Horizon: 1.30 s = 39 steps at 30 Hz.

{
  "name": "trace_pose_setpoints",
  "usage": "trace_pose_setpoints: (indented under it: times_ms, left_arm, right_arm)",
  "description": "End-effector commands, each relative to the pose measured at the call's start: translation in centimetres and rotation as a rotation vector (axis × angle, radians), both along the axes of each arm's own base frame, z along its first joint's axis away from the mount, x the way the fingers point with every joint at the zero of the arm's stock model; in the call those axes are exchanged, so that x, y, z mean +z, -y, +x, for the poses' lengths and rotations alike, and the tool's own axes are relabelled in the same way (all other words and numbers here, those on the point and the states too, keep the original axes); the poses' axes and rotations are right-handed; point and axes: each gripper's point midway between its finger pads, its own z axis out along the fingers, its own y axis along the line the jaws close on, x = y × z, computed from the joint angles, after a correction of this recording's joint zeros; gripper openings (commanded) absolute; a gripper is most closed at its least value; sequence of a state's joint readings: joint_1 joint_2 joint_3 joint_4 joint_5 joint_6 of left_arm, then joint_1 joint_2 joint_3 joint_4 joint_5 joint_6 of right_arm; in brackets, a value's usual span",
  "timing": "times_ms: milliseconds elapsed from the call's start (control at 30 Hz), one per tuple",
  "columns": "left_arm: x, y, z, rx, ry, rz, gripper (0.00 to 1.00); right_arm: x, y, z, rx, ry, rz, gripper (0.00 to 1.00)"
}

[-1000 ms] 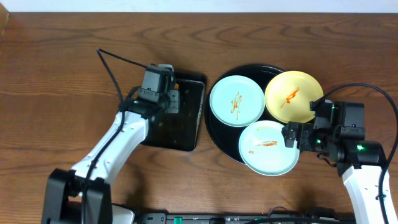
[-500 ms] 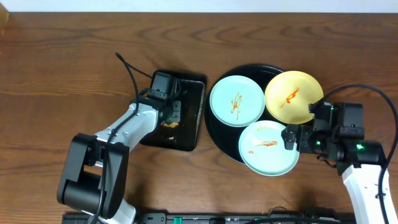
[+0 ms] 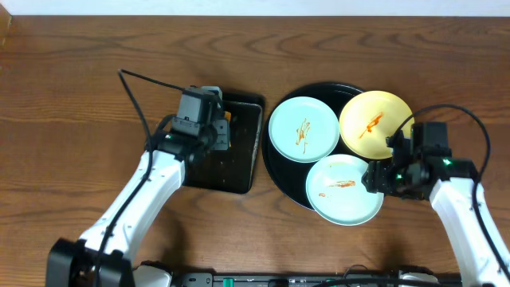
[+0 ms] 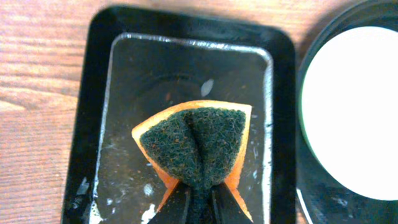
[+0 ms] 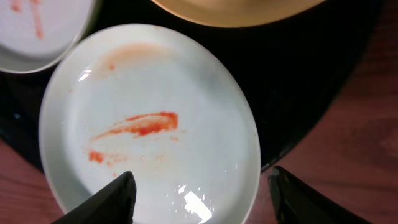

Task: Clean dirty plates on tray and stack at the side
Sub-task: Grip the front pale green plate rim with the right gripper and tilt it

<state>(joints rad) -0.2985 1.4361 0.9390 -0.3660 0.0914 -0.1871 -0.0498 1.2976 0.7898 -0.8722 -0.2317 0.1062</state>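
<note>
Left hand [image 4: 199, 208] is clamped on the sponge [image 4: 194, 149], jaws nearly together at its near edge. The pinch folds the orange body up, and the dark green scour face bunches into a ridge. The sponge is over the middle of the small rectangular tray [image 4: 87, 124], whose floor looks wet with pale flecks. From the wrist view I can't tell whether the sponge rests on that floor or hangs just above it. This tray lies on the tabletop [image 3: 80, 64], just beside the round black tray [image 3: 280, 177] and to its left.

Right hand [image 5: 202, 205] is spread wide with nothing in it. Its fingertips [image 5: 109, 199] show at the bottom of the wrist view, the left one over the near mint plate [image 5: 149, 124], the right one just outside its rim. That plate has an orange-red streak across the middle and a fainter smear above it. It overhangs the round tray's rim, partly above bare wood.

In the overhead view the far mint plate [image 3: 304, 128] sits on the left of the round tray, with thin orange lines at its centre. The yellow plate [image 3: 376, 123] is at the right, with a red smear, and juts past the rim. All three lie flat, side by side.
</note>
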Motion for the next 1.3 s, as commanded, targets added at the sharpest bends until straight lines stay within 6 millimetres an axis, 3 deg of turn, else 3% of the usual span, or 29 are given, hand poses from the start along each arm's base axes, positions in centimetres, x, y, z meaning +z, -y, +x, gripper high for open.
trace_pose_setpoints:
  times_ms: [0, 267, 433, 600, 767, 1167, 1267]
  left_arm:
    - [0.9, 0.1, -0.3, 0.002, 0.018, -0.017, 0.08]
    - [1.1, 0.3, -0.7, -0.009, 0.01, -0.031, 0.09]
    - [0.9, 0.6, -1.0, -0.021, -0.008, -0.044, 0.08]
    - [1.0, 1.4, -1.4, -0.051, -0.023, -0.082, 0.09]
    - [1.1, 2.4, -1.9, -0.09, -0.04, -0.132, 0.08]
    - [1.1, 2.4, -1.9, -0.089, -0.04, -0.132, 0.09]
    - [1.1, 2.4, -1.9, -0.089, -0.04, -0.132, 0.08]
  right_arm:
    - [-1.0, -0.3, 0.6, 0.01, -0.032, 0.002, 0.66]
    - [-4.8, 0.1, 1.2, 0.008, -0.121, -0.012, 0.65]
    - [-6.2, 0.0, 1.3, 0.009, -0.154, -0.005, 0.43]
    - [-6.2, -0.4, 1.3, 0.011, -0.156, 0.02, 0.18]
    - [-6.2, -0.4, 1.3, 0.011, -0.156, 0.02, 0.02]
    - [-6.2, -0.5, 1.3, 0.013, -0.157, 0.023, 0.01]
    - [-6.0, -1.4, 1.4, 0.035, -0.147, 0.072, 0.01]
